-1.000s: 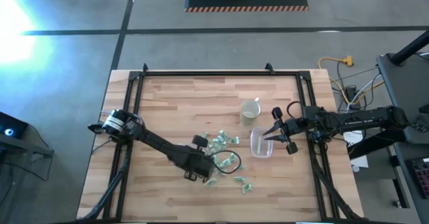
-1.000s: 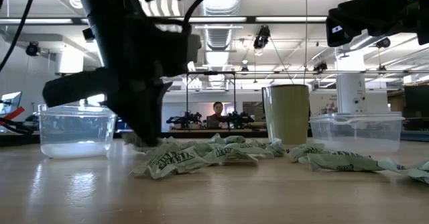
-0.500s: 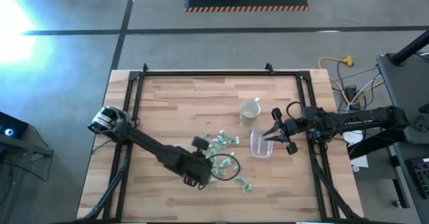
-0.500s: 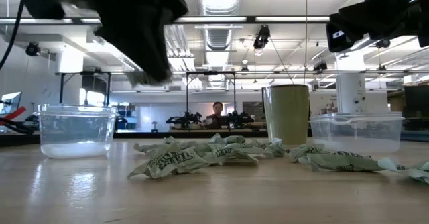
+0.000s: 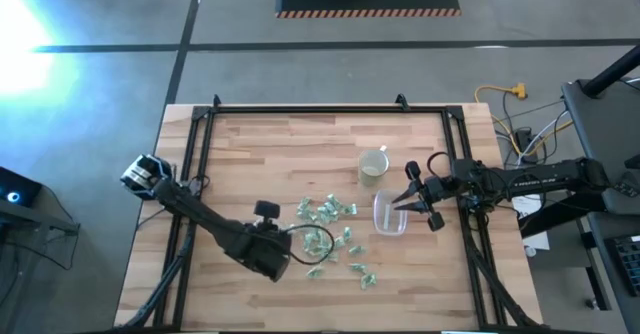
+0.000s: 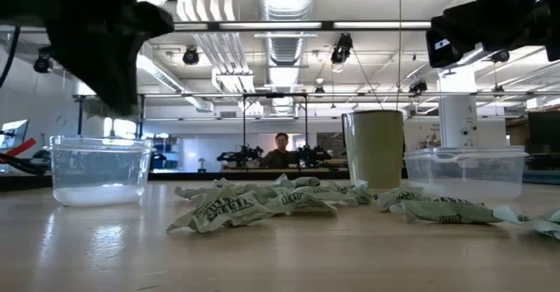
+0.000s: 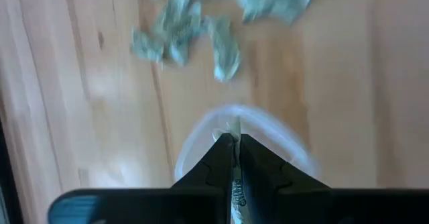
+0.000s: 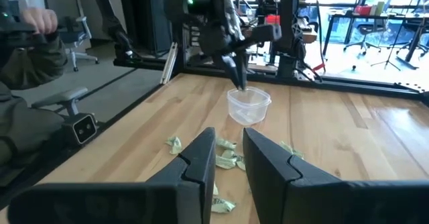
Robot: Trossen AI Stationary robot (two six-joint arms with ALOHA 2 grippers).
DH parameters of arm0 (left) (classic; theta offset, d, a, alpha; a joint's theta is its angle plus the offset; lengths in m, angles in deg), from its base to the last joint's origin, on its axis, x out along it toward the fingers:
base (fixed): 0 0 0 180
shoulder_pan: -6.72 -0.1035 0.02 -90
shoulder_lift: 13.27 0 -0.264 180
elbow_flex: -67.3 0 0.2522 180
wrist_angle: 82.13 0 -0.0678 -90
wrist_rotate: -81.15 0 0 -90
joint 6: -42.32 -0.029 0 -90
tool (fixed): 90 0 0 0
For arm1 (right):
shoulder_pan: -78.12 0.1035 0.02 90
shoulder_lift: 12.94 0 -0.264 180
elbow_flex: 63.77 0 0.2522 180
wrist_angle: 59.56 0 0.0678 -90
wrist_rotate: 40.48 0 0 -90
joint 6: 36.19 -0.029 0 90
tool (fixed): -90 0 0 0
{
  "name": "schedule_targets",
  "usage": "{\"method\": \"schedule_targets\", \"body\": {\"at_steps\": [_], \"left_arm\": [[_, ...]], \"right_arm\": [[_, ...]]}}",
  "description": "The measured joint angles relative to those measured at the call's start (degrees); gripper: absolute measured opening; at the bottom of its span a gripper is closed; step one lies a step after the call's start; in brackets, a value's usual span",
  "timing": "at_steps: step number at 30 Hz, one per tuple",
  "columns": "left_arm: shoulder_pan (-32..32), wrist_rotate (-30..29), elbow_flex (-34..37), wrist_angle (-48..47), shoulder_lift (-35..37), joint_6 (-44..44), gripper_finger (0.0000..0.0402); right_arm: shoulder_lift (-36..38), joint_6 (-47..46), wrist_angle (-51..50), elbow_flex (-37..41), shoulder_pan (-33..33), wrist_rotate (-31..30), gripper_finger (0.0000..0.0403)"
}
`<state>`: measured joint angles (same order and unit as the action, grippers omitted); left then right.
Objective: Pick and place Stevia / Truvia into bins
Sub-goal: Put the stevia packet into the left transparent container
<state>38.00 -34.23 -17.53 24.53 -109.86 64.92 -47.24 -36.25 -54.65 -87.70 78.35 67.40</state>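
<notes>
Several pale green and white Stevia packets lie flat in a loose heap on the wood. The round clear bin stands beside them. My left gripper hovers just over this bin, shut on one packet. The rounded-rectangular bin stands further toward the table's right. My right gripper waits open above its right rim. My left gripper pinches a single Stevia packet between its two fingers, coming from above and pointing down. One pale end of the packet pokes out past the fingertips. The packet is lifted clear and sits over the mouth of the round bin.
A pale cream mug stands beyond the packets, near the rectangular bin. Black frame rails run along the table's sides. Bare wood lies at the far and left parts. A person sits beyond the table.
My left gripper has risen from the packet heap with a packet in its shut fingers and moved toward the table's left, ending over the round bin. My right gripper and both bins have kept still.
</notes>
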Motion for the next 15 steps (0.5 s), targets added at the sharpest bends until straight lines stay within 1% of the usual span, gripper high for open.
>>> {"method": "schedule_targets", "body": {"at_steps": [5,11,15], "left_arm": [[0.0,0.9,2.9,0.2,0.8,1.2,0.0008],[0.0,1.0,3.6,0.3,1.1,1.2,0.0009],[-0.1,1.0,3.8,0.4,1.1,1.1,0.0032]], "right_arm": [[0.0,0.0,0.1,0.0,0.0,0.0,0.0068],[0.0,-0.2,0.3,0.0,0.0,0.0,0.0068],[0.0,-0.2,0.3,0.0,0.0,0.0,0.0068]]}}
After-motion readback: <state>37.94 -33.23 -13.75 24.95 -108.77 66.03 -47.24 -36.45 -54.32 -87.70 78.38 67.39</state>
